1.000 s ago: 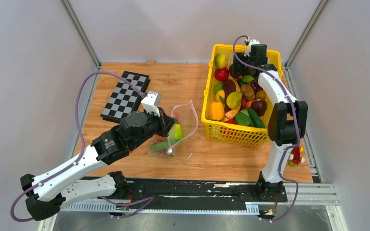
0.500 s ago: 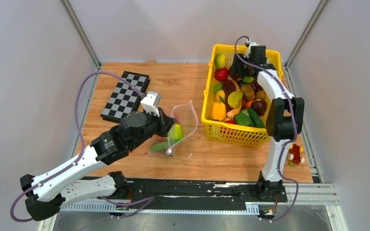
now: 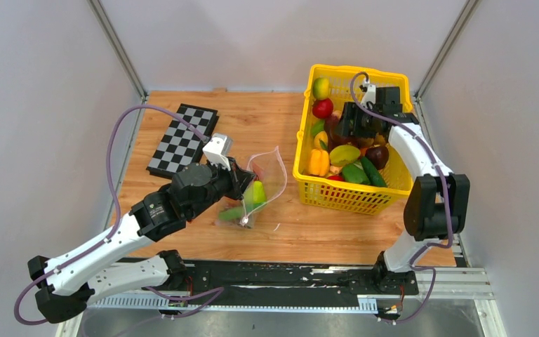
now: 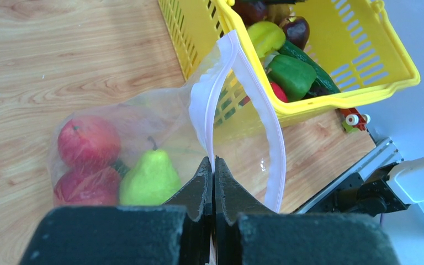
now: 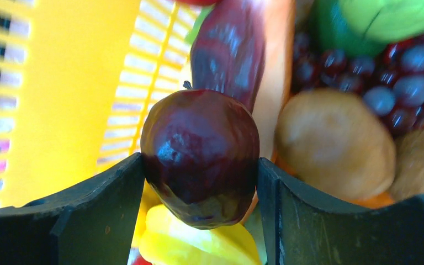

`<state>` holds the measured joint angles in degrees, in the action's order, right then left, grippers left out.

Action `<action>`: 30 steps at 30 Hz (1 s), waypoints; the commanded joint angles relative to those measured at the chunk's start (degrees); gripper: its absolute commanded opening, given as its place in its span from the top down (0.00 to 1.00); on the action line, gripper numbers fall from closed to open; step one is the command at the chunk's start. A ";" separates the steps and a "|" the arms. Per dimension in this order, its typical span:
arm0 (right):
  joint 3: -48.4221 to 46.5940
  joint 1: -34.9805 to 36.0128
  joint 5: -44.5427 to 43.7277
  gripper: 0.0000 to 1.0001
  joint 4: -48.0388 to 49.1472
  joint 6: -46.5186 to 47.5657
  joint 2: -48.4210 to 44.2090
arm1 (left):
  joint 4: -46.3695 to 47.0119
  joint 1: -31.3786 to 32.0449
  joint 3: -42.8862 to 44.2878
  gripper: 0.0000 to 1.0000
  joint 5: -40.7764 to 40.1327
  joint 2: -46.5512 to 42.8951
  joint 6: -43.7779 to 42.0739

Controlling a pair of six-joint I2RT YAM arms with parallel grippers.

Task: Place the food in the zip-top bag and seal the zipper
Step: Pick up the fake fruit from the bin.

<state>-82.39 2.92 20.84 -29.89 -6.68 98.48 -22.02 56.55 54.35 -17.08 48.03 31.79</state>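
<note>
Top external: right gripper (image 5: 199, 163) hangs over basket (image 3: 337, 193) gripping dark apple (image 5: 200, 146); left gripper (image 4: 213, 165) pinches bag (image 4: 160, 118).

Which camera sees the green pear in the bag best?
The left wrist view: the pear is close up, stem and all, inside the bag. The top view shows the pear small and far. The right wrist view misses it.

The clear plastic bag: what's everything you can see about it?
The zip-top bag is clear, crinkly plastic with a pinkish-white zipper strip along its mouth. It rests on the wooden table, mouth held up and open, one lip pinched in the left arm's shut fingers. Inside are two red apples and a green pear.
</note>
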 commanded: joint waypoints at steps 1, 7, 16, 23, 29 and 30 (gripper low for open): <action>5.58 0.35 2.98 0.61 -5.42 3.98 -7.27 | 2.44 0.05 0.05 1.00 -0.38 -0.80 0.20; 10.28 0.49 8.15 0.60 -7.49 5.53 -13.97 | 2.76 0.05 -0.12 1.00 0.37 -0.49 0.22; 10.34 0.48 9.66 0.59 -6.08 5.39 -22.48 | 2.88 0.05 -0.12 1.00 -0.01 -0.57 0.31; 10.94 0.49 10.32 0.59 -6.58 5.63 -28.08 | 2.54 0.05 -0.53 1.00 -0.67 -1.01 0.47; 11.11 0.51 9.66 0.59 -8.74 6.41 -32.45 | 3.01 0.05 -0.65 1.00 -0.52 -0.59 0.44; 11.01 0.47 9.80 0.59 -9.12 7.58 -33.08 | 3.01 0.05 -0.65 1.00 -0.50 -0.53 0.39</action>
<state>-71.75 3.22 29.93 -37.76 -1.37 68.88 -21.54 56.55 53.82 -17.04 47.99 31.83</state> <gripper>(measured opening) 0.692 0.008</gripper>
